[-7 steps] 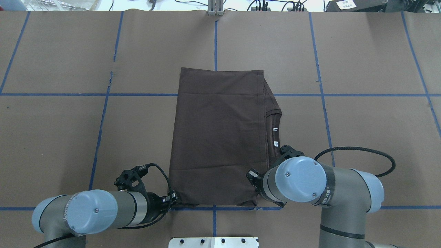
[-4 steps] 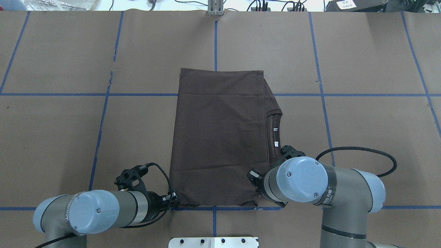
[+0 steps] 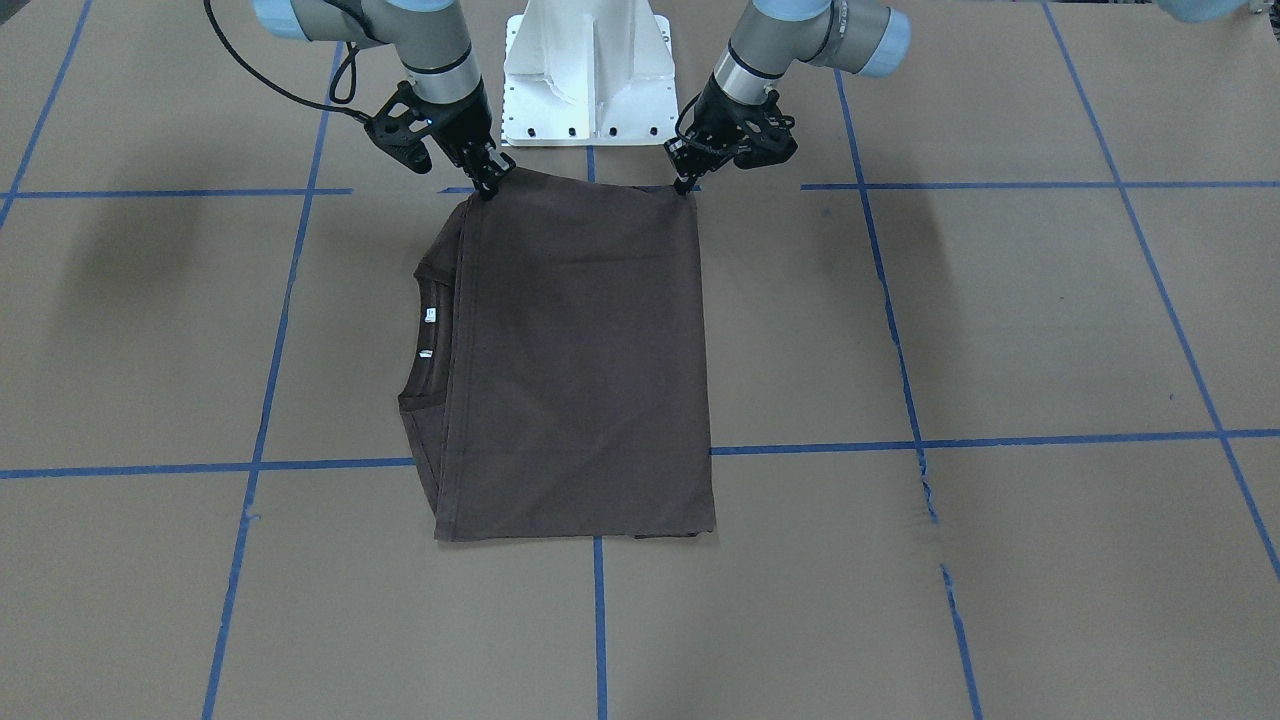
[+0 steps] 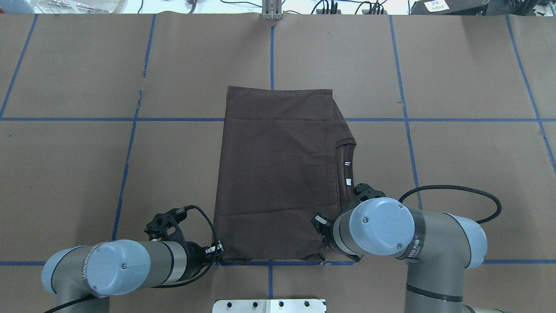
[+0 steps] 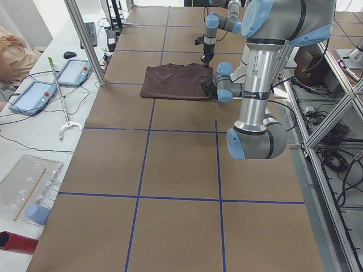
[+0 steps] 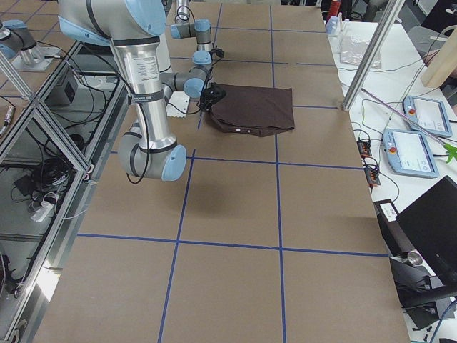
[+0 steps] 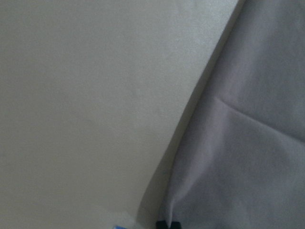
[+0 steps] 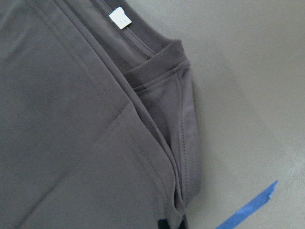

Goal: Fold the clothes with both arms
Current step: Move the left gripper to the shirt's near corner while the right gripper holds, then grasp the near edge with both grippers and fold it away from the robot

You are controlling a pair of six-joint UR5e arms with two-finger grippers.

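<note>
The dark brown T-shirt (image 4: 273, 174) lies folded into a rectangle at the table's middle, with its collar and white tags (image 3: 428, 315) on my right side. My left gripper (image 3: 686, 186) is pinched shut on the shirt's near left corner, low at the table; it also shows in the overhead view (image 4: 218, 251). My right gripper (image 3: 491, 188) is pinched shut on the near right corner and is hidden under its wrist in the overhead view. Both wrist views show cloth right at the fingertips: the left wrist view (image 7: 238, 143) and the right wrist view (image 8: 71, 119).
The brown paper table (image 4: 456, 152) carries a grid of blue tape lines (image 4: 126, 169). The white pedestal (image 3: 590, 70) stands just behind the shirt's near edge. Tablets (image 5: 31, 96) and a metal post (image 5: 85, 42) sit past the far edge.
Almost nothing differs. Both arms have shifted by a few pixels at the shirt's near corners, and the shirt lies as before.
</note>
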